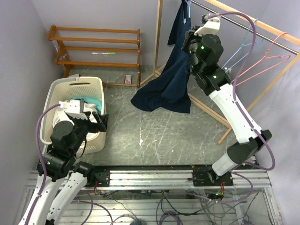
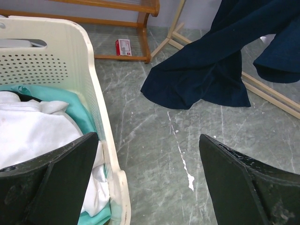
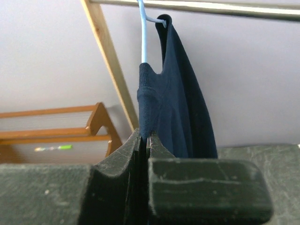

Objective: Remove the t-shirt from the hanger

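Step in hand, as I'm reading it: peeling the garment off, early to midway. The right gripper (image 3: 146,140) is sitting high up near the rail (image 3: 197,5), jaws clamped together on a fold of the navy t-shirt (image 3: 180,117) at the collar edge, just under the pale blue hanger (image 3: 142,33). The t-shirt is hanging from the hanger's arms, bunching to one side, and its hem is trailing down and pooling on the desk (image 1: 154,131).

The left gripper (image 2: 147,178) is idling, jaws wide apart and holding nothing, hovering at the rim of the cream basket (image 2: 105,140), which is carrying white and teal laundry.

The next move is probably calling for a pull down and away so the collar slips off the wire. The hanger is looking thin and light, so it is likely going to swing or ride along with the cloth.

The desk is showing grey marbling with white scuffs. Lilac walls are closing in on all sides. A wooden shelf rack (image 1: 96,44) is standing at the back, with a small red and white box (image 2: 123,47) by its foot. A spare blue hanger and a pink one (image 1: 267,65) are hanging further along the rail.
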